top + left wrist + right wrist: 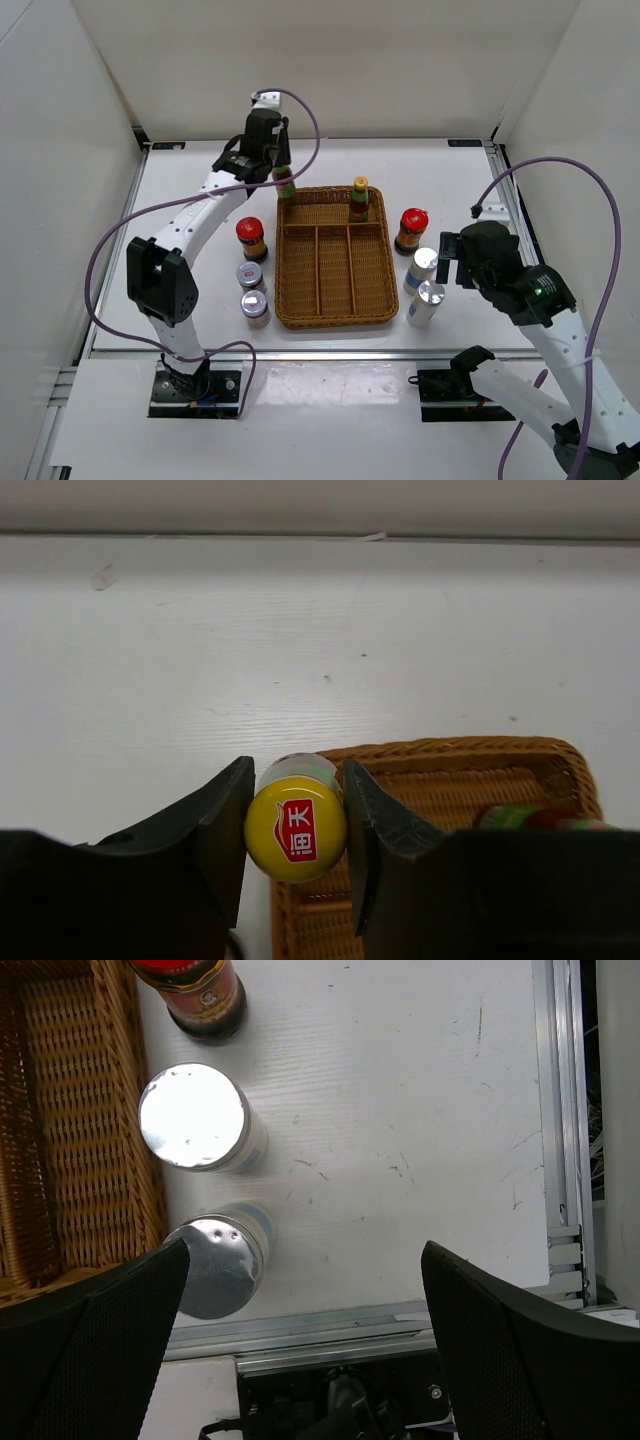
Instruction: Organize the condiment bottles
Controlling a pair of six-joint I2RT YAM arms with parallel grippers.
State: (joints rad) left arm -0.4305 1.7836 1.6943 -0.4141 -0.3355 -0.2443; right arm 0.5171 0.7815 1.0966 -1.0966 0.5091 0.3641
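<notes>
My left gripper point(272, 160) is shut on the yellow cap of a slim sauce bottle point(284, 184), upright at the far left corner of the wicker tray point(334, 316). In the left wrist view the cap point(296, 830) sits tight between both fingers. The second sauce bottle point(360, 199) stands in the tray's far compartment. Red-lidded jars point(250, 238) point(411, 230) stand on either side of the tray. Two silver-lidded jars point(251, 276) point(255, 307) stand to its left. Two silver cylinders point(421, 270) point(426, 303) stand to its right. My right gripper point(447, 260) is open and empty just right of the cylinders point(197, 1117) point(215, 1265).
The tray's three long near compartments hold nothing. White walls enclose the table on three sides. A metal rail point(400, 1325) runs along the near edge and another point(560, 1110) along the right side. My left arm reaches over the table's left part.
</notes>
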